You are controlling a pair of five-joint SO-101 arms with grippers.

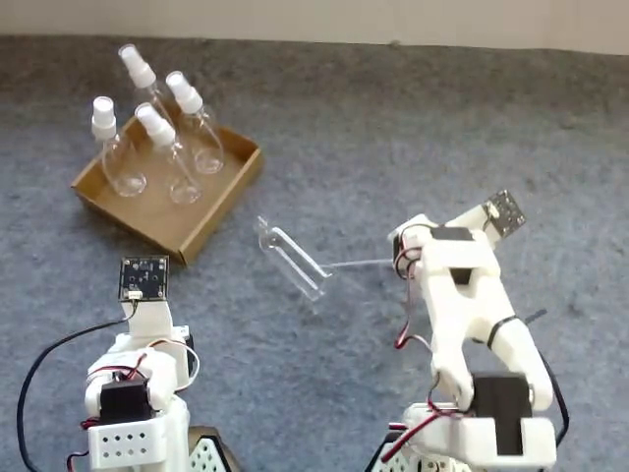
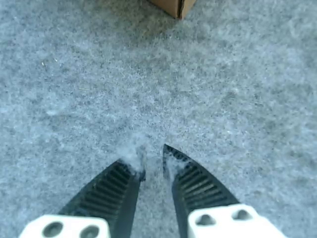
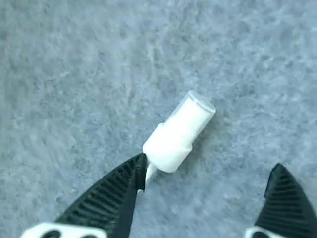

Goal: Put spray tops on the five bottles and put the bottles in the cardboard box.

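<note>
The cardboard box (image 1: pixel 218 211) stands at the far left of the desk (image 1: pixel 393 128), which is covered with a grey felt cloth. Four bottles (image 1: pixel 175 167) of clear plastic are in the box, each one with a white spray top on it. Their tops point to the far side, and the farthest bottle reaches out over the far rim of the box.

The fifth bottle (image 1: pixel 295 261) lies on its side on the desk, just right of the box and apart from it, with its open neck toward the far left. It has no top.

Its spray top (image 3: pixel 176 136) lies on the felt to the right of this bottle, between the fingers of the right tool (image 3: pixel 209 163). This tool is spread wide and grasps nothing. One fingertip (image 3: pixel 140 163) is just beside the lower end of the top; whether it touches, I cannot tell. The thin clear tube (image 1: pixel 359 263) of the top reaches from under the right arm (image 1: pixel 472 295) toward the lying bottle.

The left arm (image 1: pixel 142 334) is at the near left, near to the box. The left tool (image 2: pixel 153 161) is low over bare felt, its fingers only a narrow gap apart, with nothing between them. A corner of the box (image 2: pixel 173 6) is seen beyond it.
</note>
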